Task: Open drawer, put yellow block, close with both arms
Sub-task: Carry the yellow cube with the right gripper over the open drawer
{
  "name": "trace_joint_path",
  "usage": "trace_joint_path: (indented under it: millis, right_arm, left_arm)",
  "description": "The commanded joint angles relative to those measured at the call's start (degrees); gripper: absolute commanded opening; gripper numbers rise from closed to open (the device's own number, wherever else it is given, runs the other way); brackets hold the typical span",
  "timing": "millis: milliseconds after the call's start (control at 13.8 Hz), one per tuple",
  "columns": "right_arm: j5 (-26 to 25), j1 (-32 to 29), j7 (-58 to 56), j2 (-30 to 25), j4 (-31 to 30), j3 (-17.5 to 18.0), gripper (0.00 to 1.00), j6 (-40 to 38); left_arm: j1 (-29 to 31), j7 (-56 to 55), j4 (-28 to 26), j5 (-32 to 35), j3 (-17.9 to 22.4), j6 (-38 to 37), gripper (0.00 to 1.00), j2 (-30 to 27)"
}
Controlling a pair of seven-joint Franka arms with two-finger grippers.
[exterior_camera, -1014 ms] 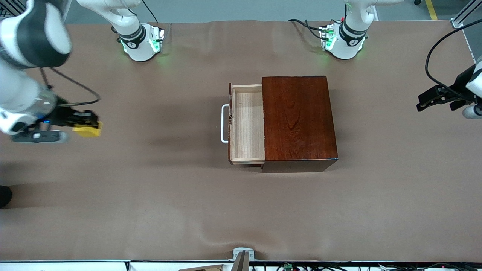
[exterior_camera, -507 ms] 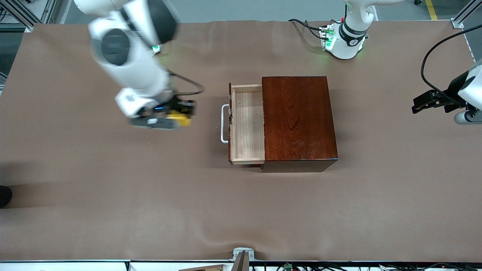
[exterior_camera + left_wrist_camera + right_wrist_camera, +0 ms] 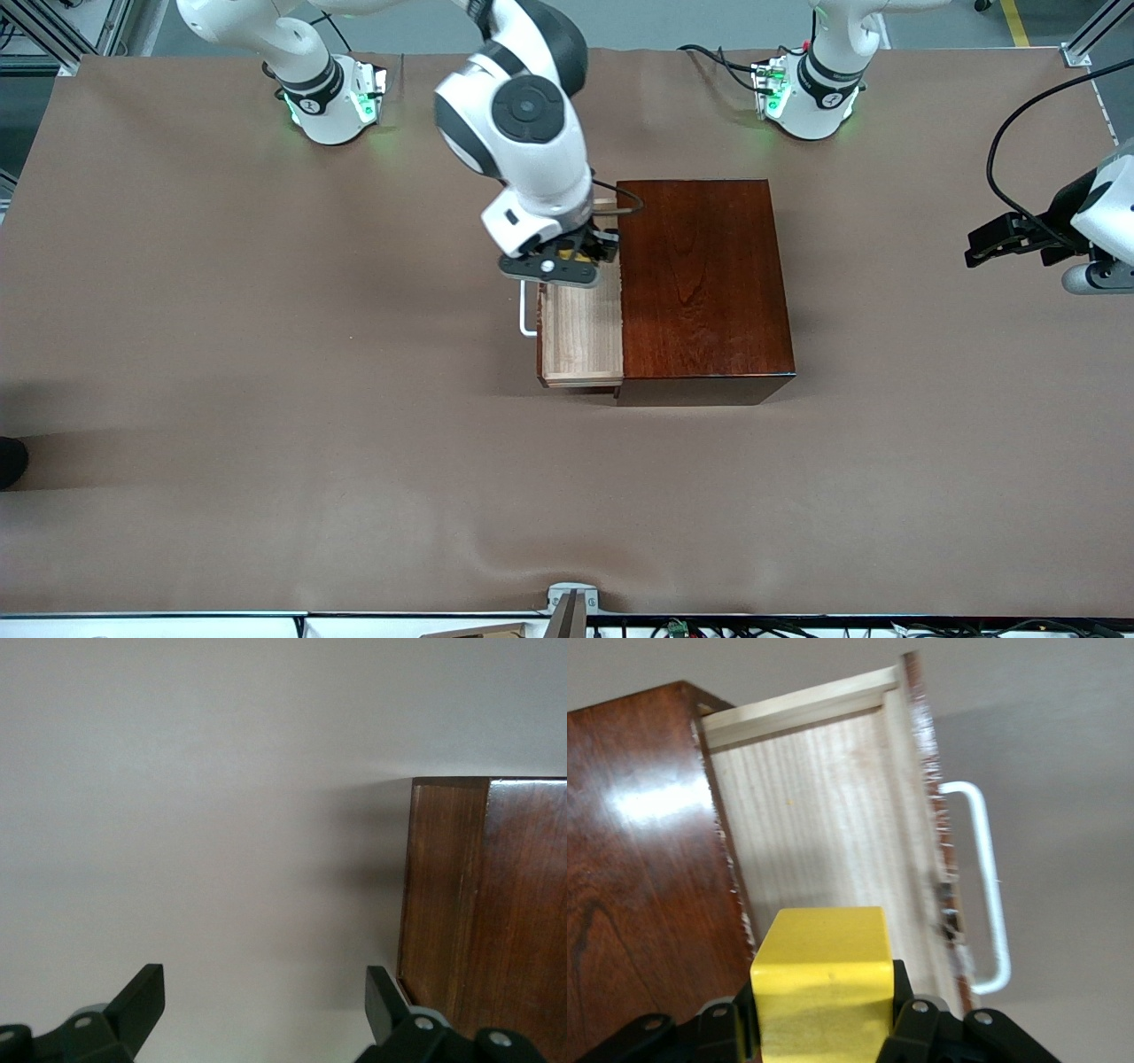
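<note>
The dark red-brown wooden box (image 3: 702, 283) stands mid-table with its pale wood drawer (image 3: 580, 332) pulled open toward the right arm's end, white handle (image 3: 526, 319) outward. My right gripper (image 3: 578, 256) is shut on the yellow block (image 3: 822, 988) and holds it over the open drawer. In the right wrist view the drawer's tray (image 3: 824, 824) and handle (image 3: 983, 886) lie below the block. My left gripper (image 3: 997, 241) is open and empty, up over the table's left-arm end; its wrist view shows its fingers (image 3: 142, 1001) apart and the box (image 3: 487, 904).
Brown cloth covers the table (image 3: 266, 399). The two arm bases (image 3: 332, 97) (image 3: 811, 93) stand at the table's edge farthest from the front camera. A small metal fixture (image 3: 571, 602) sits at the nearest edge.
My right arm has swung the yellow block from the table's right-arm end across to over the open drawer. My left gripper has drifted slightly.
</note>
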Motion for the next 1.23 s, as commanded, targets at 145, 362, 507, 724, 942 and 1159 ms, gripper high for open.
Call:
trace_joint_path:
  millis: [145, 362, 507, 724, 942, 1159]
  right_arm:
    - [-0.7, -0.6, 0.6, 3.7, 3.0, -1.0, 0.0, 1.3]
    - [-0.9, -1.0, 0.6, 4.7, 2.8, -1.1, 0.0, 3.0]
    - [-1.2, -1.1, 0.6, 5.6, 2.7, -1.2, 0.0, 4.5]
    - [-1.6, -1.3, 0.5, 6.7, 2.6, -1.2, 0.0, 5.3]
    - [-1.8, -2.2, -1.7, 7.3, 2.5, -1.2, 0.0, 5.4]
    - [-1.8, -2.3, -1.9, 7.6, 2.4, -1.2, 0.0, 6.5]
  left_arm:
    - [-1.0, 0.7, 1.1, 0.4, -0.2, -1.1, 1.0, 0.2]
    - [-1.2, 0.7, 0.8, 0.4, -0.3, -1.2, 1.0, 0.3]
    - [-1.2, 0.7, 0.7, 0.4, -0.4, -1.2, 1.0, 0.3]
    - [-1.1, 0.6, 0.7, 0.4, -0.4, -1.2, 1.0, 0.3]
    - [-1.2, 0.6, 0.7, 0.4, -0.4, -1.3, 1.0, 0.3]
    - [-1.1, 0.6, 0.7, 0.4, -0.4, -1.3, 1.0, 0.3]
